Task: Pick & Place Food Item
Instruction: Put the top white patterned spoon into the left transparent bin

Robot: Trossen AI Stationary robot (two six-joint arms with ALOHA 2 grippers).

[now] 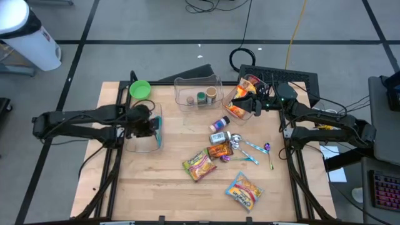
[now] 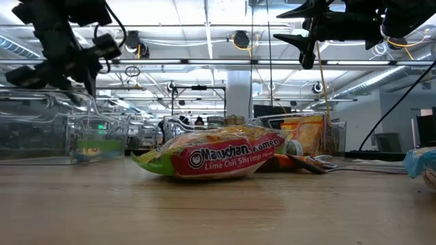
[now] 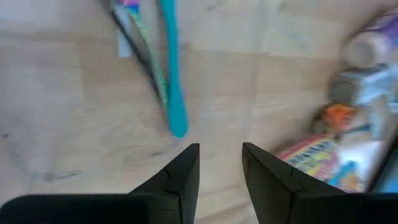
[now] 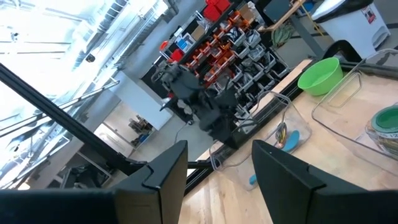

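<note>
With the left gripper (image 1: 152, 127) empty, jaws parted, over the clear bin (image 1: 142, 145), keep it moving; right gripper (image 1: 255, 100) waits raised, jaws parted, empty.

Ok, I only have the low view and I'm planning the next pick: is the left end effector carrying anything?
Observer: No. Its wrist view shows the left end effector open, with nothing between the fingers.
Operator: What is it above?
Observer: From overhead, it hangs over the clear container on the table's left side, which holds a teal utensil.
Operator: And the right one?
Observer: The right end effector is open and empty too, at the clear bin of orange packets on the table's far right.
</note>
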